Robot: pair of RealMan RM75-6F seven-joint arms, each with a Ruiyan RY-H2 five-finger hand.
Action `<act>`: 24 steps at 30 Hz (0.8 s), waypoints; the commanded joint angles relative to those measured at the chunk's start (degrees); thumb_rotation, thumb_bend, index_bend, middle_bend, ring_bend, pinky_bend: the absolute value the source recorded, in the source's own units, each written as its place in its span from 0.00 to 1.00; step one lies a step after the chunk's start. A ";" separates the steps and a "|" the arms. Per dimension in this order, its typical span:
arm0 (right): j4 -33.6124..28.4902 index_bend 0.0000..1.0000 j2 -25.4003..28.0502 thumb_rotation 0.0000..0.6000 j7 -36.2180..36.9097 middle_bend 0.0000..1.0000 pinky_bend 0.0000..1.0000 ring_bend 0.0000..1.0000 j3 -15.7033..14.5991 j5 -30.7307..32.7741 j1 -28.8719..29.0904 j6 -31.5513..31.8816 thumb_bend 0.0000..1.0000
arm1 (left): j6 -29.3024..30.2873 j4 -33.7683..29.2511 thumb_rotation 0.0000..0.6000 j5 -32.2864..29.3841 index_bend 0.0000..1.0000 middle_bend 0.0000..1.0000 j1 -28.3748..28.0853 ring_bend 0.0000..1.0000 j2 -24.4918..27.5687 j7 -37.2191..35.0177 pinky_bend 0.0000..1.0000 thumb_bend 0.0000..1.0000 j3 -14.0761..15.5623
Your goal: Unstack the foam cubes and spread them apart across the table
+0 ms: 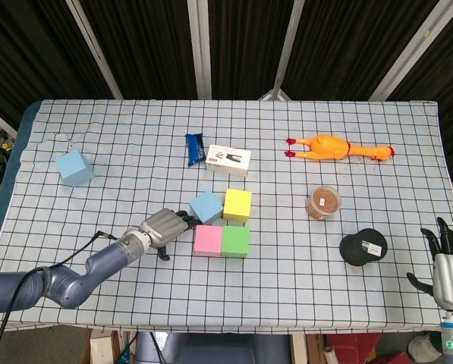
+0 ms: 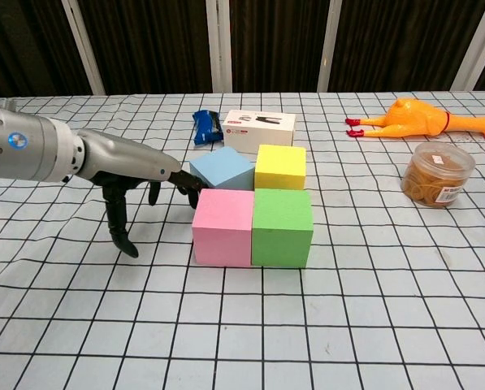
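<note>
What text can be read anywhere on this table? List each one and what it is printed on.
None reads clearly.
White box: dark picture and small red print, too blurred.
Black disc: white sticker, too small.
Clear tub: sticker, illegible.
Left arm: round blue-and-white emblem, no letters legible.
Foam cubes: blank.

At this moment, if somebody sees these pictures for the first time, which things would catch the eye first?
The bright cluster of foam cubes mid-table: a pink cube and green cube in front, a yellow cube and a skewed blue cube behind. The left hand reaches in from the left, fingertips at the blue cube. At the far right lies an orange rubber chicken, and a lone light-blue cube sits far left.
</note>
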 commanded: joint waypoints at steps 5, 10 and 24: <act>0.08 0.21 -0.16 1.00 -0.33 0.02 0.02 0.14 -0.07 0.17 0.19 -0.40 0.00 | 4.71 2.20 1.00 -1.25 0.03 0.17 -1.11 0.13 -3.79 3.28 0.31 0.00 -0.36; 0.04 0.21 -0.26 1.00 -0.55 0.02 0.02 0.14 -0.08 0.43 0.37 -0.79 0.00 | 5.19 3.68 1.00 -1.45 0.03 0.17 -1.43 0.13 -6.57 3.12 0.31 0.00 -1.15; -0.39 0.21 0.18 1.00 -0.42 0.02 0.02 0.14 0.08 0.99 0.24 -0.67 0.00 | 6.48 5.83 1.00 4.38 0.12 0.30 -0.61 0.26 -10.32 0.39 0.40 0.06 -2.47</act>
